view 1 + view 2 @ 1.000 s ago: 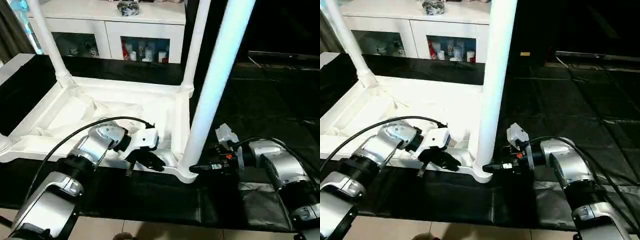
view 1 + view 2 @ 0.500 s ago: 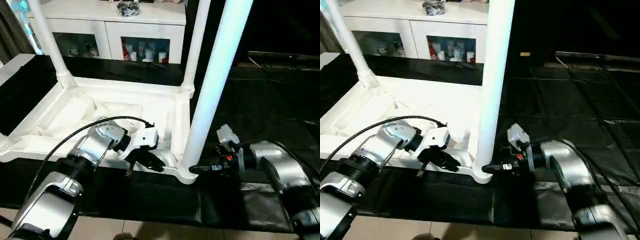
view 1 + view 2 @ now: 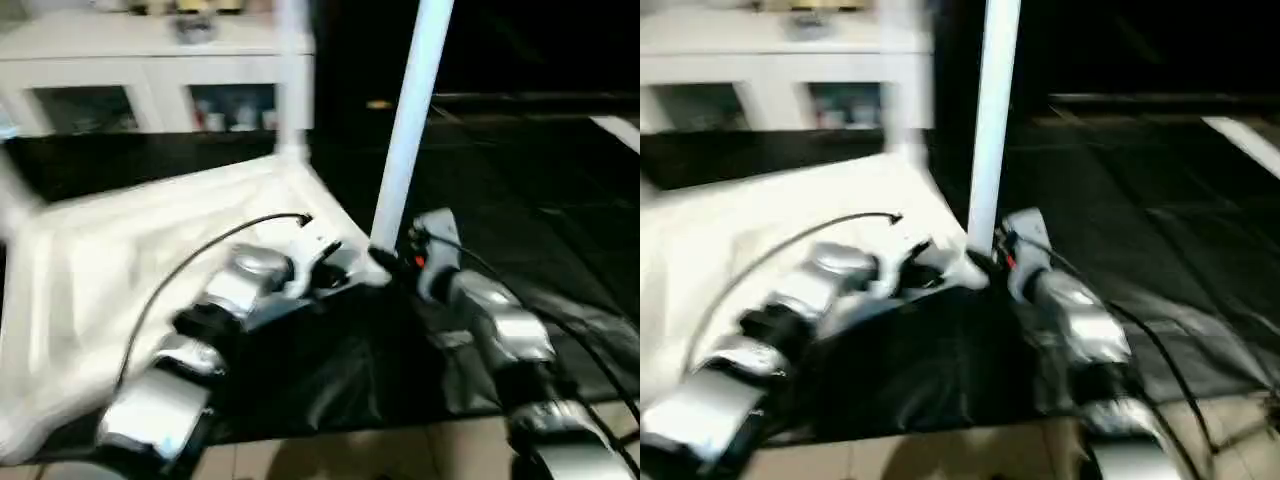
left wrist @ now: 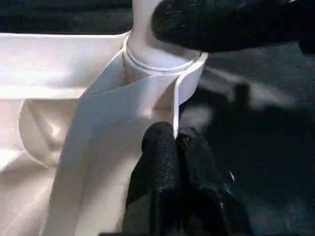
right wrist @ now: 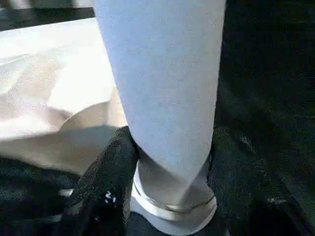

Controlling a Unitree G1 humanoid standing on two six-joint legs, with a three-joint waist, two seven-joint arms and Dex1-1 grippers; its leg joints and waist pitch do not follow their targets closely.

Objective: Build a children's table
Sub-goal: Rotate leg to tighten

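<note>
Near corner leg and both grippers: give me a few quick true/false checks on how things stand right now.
1. The right gripper has its fingers on either side of the leg near its base. True.
2. The left gripper is wide open. False: its fingers are pressed together at the tabletop rim.
3. The leg stands upright in the corner socket. True.
4. The tabletop lies with its flat top face up. False: its ribbed underside faces up.
5. The left gripper holds a loose leg. False: it holds no leg.
</note>
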